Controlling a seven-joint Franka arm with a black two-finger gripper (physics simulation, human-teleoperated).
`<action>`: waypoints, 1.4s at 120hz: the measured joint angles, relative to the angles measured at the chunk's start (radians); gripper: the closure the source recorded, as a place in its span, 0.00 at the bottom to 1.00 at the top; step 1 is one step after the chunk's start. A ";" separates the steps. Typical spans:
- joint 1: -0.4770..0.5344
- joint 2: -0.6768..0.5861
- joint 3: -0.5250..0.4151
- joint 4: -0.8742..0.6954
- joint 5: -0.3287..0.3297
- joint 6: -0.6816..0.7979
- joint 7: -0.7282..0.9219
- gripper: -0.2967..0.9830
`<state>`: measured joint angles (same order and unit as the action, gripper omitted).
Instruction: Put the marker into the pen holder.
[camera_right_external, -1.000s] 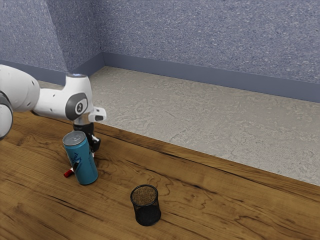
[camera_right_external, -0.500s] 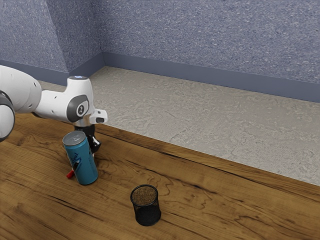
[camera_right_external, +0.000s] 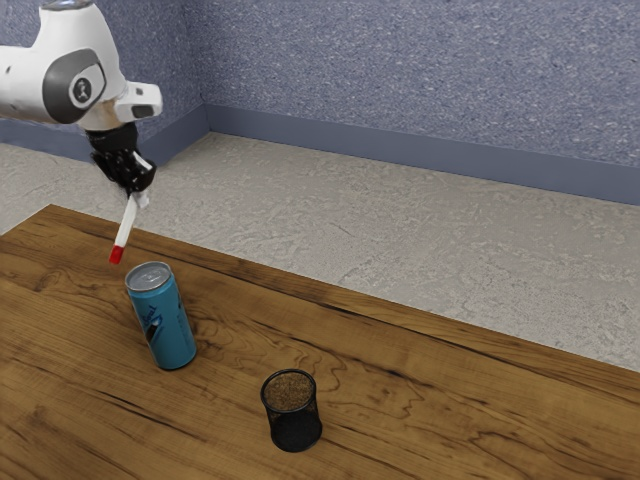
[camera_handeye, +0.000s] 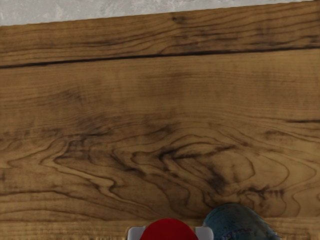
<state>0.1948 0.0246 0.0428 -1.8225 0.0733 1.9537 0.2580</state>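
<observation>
from where i stood, the black gripper (camera_right_external: 137, 197) was up in the air at the end of its white arm (camera_right_external: 80, 70), and it had the marker (camera_right_external: 125, 226) pinched between its two fingers. the marker hung below them at a tilt, white along the body, its red end (camera_right_external: 116, 255) lowest and leaning toward the exterior view's left. that red end was clear of the wood, up off the tabletop (camera_right_external: 450, 400). in the wrist view the pale fingertips (camera_handeye: 136, 233) sat on either side of the red, with the tabletop beneath and its long far edge running across beyond.

a blue drink can (camera_right_external: 165, 320) stood upright on the wood, in from that long edge, the nearer of the two standing things to the corner at the exterior view's left. the marker was apart from it, though in the wrist view the can's blue showed just beside the red end. the pen holder (camera_right_external: 295, 427), a black mesh cup, stood upright farther along from that corner, well in from the long edge, mouth up. past the edge lay a pale, mottled floor (camera_right_external: 350, 225), then a speckled blue-grey wall (camera_right_external: 400, 60).
</observation>
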 joint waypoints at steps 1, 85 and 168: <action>0.006 -0.006 -0.009 0.000 -0.001 -0.005 0.000 0.84; -0.173 -0.017 -0.276 -0.053 -0.083 -0.089 -0.038 0.82; -0.276 0.089 -0.396 -0.041 -0.067 -0.033 -0.154 0.82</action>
<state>-0.0812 0.1137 -0.3534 -1.8631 0.0064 1.9204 0.1041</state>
